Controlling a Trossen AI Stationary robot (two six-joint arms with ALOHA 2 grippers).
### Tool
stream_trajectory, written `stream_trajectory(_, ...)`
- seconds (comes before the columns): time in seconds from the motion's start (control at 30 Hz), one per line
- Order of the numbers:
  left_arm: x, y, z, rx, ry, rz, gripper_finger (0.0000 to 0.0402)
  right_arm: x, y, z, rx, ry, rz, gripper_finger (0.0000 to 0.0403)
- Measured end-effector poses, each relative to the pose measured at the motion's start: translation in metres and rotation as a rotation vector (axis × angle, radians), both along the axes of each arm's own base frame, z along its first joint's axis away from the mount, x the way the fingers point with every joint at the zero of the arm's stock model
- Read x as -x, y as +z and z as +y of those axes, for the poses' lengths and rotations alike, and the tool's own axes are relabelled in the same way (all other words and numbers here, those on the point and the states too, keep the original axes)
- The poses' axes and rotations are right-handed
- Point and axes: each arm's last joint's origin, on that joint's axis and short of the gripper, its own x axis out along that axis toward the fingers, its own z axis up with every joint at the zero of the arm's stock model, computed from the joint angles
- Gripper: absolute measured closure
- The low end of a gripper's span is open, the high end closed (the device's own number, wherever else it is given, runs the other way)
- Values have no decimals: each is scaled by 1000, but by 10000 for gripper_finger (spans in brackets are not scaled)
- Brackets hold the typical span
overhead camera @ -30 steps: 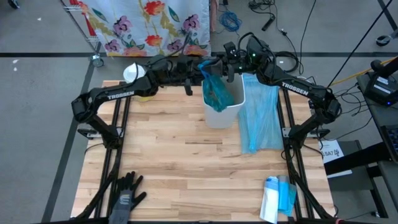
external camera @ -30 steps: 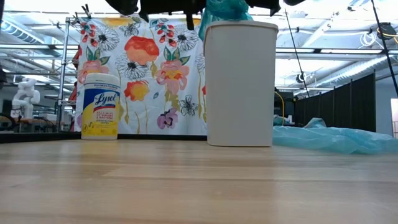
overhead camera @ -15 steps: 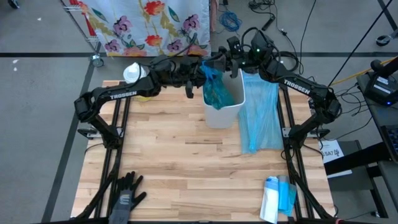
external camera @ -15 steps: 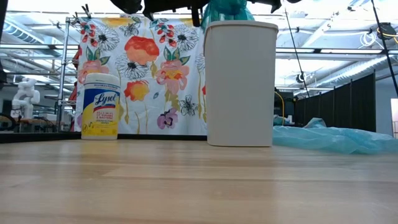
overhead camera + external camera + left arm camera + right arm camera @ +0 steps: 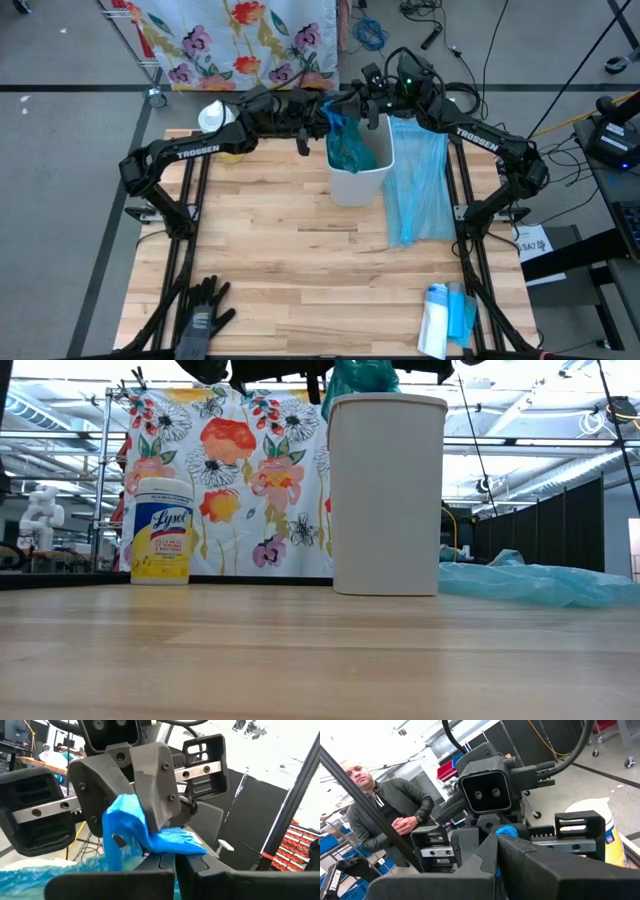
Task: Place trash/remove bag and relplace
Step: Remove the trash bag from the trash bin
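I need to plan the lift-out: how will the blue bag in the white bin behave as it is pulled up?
The blue bag looks thin and crumpled, so it will probably sag and stretch. Bunched between the left hand and right hand, it may slip. The bin looks light and might lift along.

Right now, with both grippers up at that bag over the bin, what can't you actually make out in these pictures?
- Inside of the white bin: its wall blocks the low view; the blue bag covers it in the high view.
- Any trash in the bag: hidden by the plastic.
- Left gripper and right gripper: cut off by the low view's top edge.
- Box at the near corner: print too small, high view.
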Motion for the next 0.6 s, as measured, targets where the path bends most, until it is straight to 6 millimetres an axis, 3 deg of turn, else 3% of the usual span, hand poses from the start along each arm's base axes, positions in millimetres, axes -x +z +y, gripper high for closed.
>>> stream_trajectory(0.6,-13,-11,3,9,34,55,402,4,27,3,44,8,-236,403)
